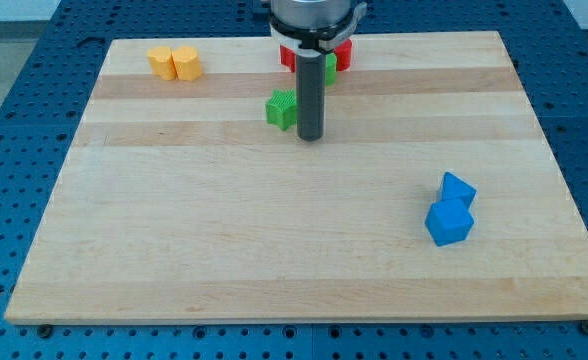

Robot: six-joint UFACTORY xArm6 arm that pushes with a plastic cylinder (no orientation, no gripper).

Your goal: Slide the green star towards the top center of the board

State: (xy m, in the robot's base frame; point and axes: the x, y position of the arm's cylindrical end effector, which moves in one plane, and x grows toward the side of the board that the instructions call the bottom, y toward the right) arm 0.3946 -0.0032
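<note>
The green star (282,108) lies on the wooden board (224,220) a little below the top centre. My tip (310,137) rests on the board just to the right of the star and slightly below it, close to touching it. A second green block (330,68) shows partly behind the rod near the top centre, next to red blocks (342,55) that the arm partly hides.
Two yellow-orange blocks (174,62) sit side by side at the top left. Two blue blocks (450,210) touch each other at the right, the upper one smaller. The board's top edge runs just above the red blocks.
</note>
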